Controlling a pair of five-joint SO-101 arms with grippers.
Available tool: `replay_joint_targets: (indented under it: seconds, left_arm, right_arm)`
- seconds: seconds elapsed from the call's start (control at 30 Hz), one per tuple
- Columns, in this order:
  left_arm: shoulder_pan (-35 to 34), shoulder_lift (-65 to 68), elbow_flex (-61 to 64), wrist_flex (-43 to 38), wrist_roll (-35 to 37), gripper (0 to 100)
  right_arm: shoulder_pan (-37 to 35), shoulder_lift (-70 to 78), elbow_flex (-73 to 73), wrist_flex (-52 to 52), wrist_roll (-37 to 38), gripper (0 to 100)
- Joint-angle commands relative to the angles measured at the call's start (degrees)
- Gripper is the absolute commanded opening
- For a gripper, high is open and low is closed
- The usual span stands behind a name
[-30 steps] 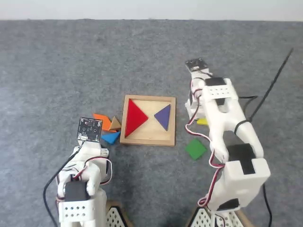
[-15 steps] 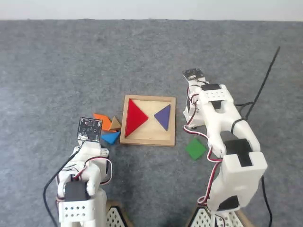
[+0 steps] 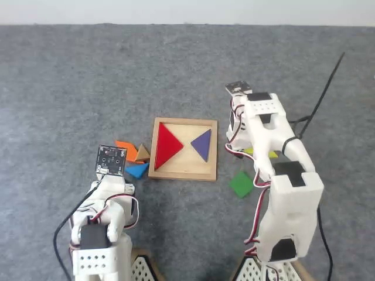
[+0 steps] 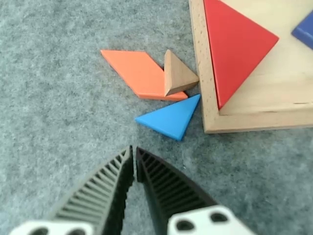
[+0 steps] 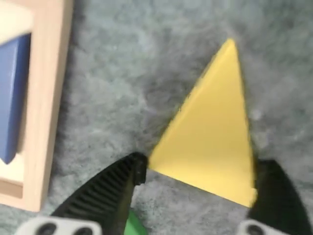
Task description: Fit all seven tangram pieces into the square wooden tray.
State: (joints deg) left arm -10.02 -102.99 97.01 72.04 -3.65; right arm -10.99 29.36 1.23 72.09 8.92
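You are working on a grey carpeted table surface (image 3: 88, 76), where the square wooden tray (image 3: 184, 121) lies flat between the two arms. Inside it, the large red wooden triangle (image 3: 166, 144) has its long edge along the wall on the left arm's side, apex toward the tray's centre. The smaller violet-blue triangle (image 3: 202, 144) faces it, apex also toward the centre. Outside the tray on the right arm's side lies the yellow triangle (image 5: 215, 142). Its narrow tip points away from the right gripper (image 5: 203, 171), whose jaws are spread wide with one finger at each side of the triangle's broad end. The green square (image 3: 241, 183) lies near it. On the other side, the orange parallelogram (image 4: 139, 73), light blue triangle (image 4: 171, 117) and small tan triangle (image 4: 176, 76) cluster against the tray wall. The left gripper (image 4: 133, 152) hovers near them, jaws nearly together, holding nothing.
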Motion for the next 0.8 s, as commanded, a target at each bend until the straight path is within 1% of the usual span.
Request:
replay_joint_targets:
  seconds: [0.0, 0.17, 0.23, 0.33, 0.43, 0.57, 0.7, 0.77]
  left_arm:
    - [-0.26, -1.05, -0.48, 0.26, 0.44, 1]
    - [-0.26, -1.05, -0.48, 0.26, 0.44, 1]
    - [-0.26, -1.05, -0.48, 0.26, 0.44, 1]
    - [-0.26, -1.05, -0.48, 0.26, 0.44, 1]
    - [-0.26, -1.05, -0.48, 0.26, 0.44, 1]
    - [-0.26, -1.05, -0.48, 0.26, 0.44, 1]
    - [-0.26, -1.05, -0.48, 0.26, 0.44, 1]
    - [-0.26, -1.05, -0.48, 0.26, 0.44, 1]
  right_arm:
    - [1.27, 1.89, -2.02, -0.22, -0.26, 22.1]
    - [1.10, 1.98, -2.20, 0.48, 0.09, 12.6]
    - [1.01, 1.98, -2.20, 0.84, 0.09, 12.6]
    - [0.40, 1.98, -2.20, 1.01, 3.25, 13.6]
    - [-0.31, 1.98, -2.20, 1.98, 3.96, 13.7]
    - [2.15, 0.22, -3.34, 3.12, 3.08, 13.7]
    - [5.58, -4.88, -8.88, -1.45, -9.49, 14.2]
    - [4.97, -4.97, -10.81, -4.70, -14.86, 18.2]
